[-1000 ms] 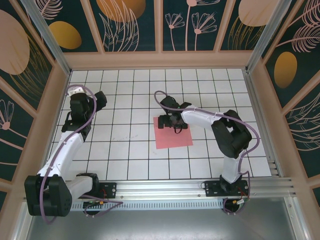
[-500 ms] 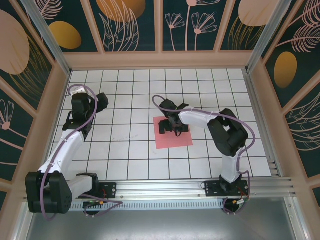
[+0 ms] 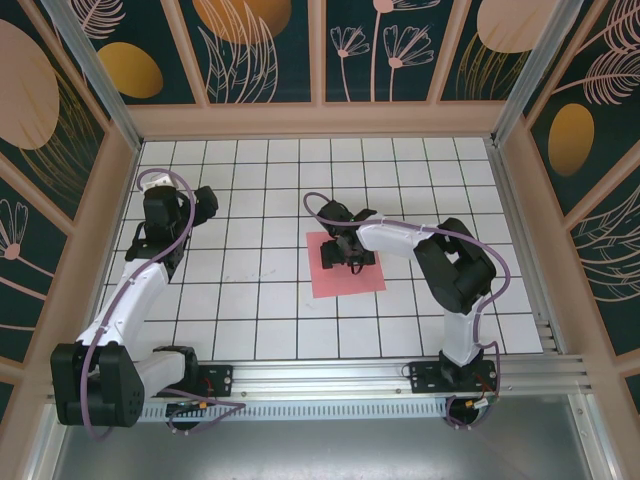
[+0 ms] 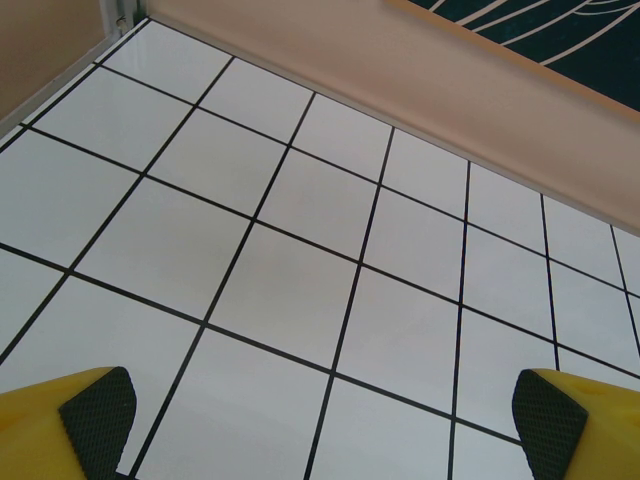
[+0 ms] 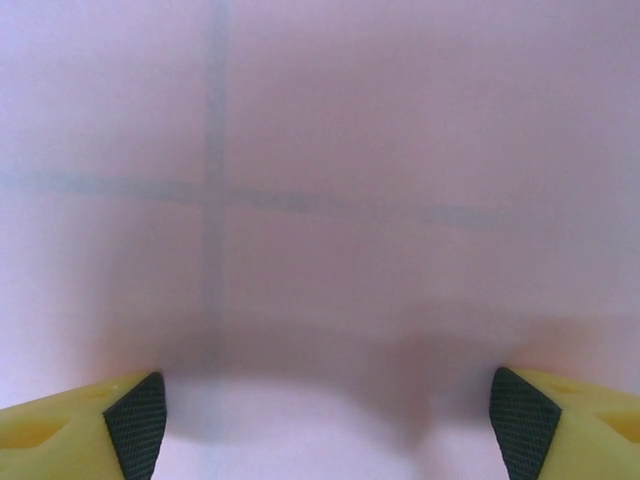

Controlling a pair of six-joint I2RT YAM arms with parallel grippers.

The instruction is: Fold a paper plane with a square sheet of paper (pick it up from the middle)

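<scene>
Two arms are sharing this white grid table (image 3: 260, 290), and only one is placed to act. On the left, the left gripper (image 3: 196, 203) is hanging over bare tiles, well apart from the paper, and its pads (image 4: 97, 405) are standing wide with nothing between them. Moving toward the centre, the square sheet of paper (image 3: 347, 280) is lying flat, its edges slightly skewed to the grid lines; being square, it is offering you no long axis to line up with. The right gripper (image 3: 348, 256) is sitting on or just above the sheet's middle, slightly toward the far edge. In the right wrist view the paper (image 5: 400, 150) is lying directly under the fingers (image 5: 135, 410), which are spread wide and gripping nothing. You are probably looking at a straight pinch here, bunching the middle upward.
</scene>
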